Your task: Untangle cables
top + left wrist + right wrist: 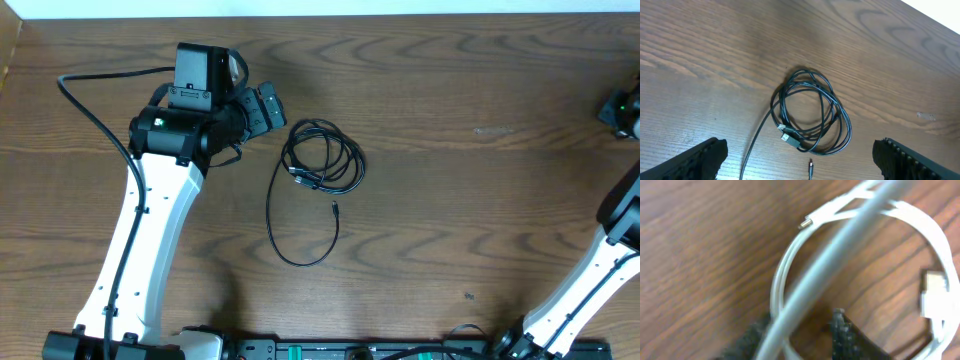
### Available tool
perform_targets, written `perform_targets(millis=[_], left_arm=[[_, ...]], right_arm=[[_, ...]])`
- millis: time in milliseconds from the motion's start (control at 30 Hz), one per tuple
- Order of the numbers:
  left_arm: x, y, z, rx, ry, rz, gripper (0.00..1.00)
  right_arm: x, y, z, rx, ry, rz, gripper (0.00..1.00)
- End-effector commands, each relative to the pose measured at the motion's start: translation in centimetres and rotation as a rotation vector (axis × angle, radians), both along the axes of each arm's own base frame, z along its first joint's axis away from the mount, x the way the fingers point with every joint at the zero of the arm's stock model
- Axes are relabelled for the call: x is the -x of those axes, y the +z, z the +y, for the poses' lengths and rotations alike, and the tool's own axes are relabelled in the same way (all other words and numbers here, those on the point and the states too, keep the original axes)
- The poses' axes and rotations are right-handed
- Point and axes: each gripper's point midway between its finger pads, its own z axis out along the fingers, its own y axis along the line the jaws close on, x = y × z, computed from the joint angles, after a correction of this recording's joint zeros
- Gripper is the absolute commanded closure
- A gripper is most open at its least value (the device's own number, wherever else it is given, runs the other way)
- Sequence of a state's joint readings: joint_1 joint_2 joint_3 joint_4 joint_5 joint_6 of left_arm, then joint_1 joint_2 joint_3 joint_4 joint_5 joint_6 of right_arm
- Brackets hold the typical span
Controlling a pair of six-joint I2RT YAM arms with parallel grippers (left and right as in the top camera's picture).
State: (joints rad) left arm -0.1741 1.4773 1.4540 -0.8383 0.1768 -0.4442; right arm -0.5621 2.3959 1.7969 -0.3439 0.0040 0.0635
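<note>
The left pincer [800, 152] hangs wide open above the coiled black cable [788, 138]. The right pincer [802, 335] is at the white cable [775, 285], but I cannot tell whether it grips.

coiled cable [303, 175]: mid-tabletop [450, 220], just right of the left claw [262, 108]
its loose tail [272, 215]: trails off toward the near edge
other cable [935, 235]: on the tabletop right at the right claw [799, 322]
</note>
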Motion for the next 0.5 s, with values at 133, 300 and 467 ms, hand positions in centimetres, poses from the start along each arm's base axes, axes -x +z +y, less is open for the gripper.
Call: perform_targets(millis=[133,300,467], left_arm=[[-0.2,0.0,0.1,-0.012,0.001,-0.001,0.02],[-0.2,0.0,0.1,-0.012,0.001,-0.001,0.02],[-0.2,0.0,0.1,-0.012,0.001,-0.001,0.02]], right_arm=[[-1.4,1.8,0.5,-0.04,0.03,-0.005,0.51],[-3.5,9.9,1.1,-0.061,0.079,-0.112,0.39],[-3.8,18.2,2.6,-0.056,0.078,-0.186,0.01]])
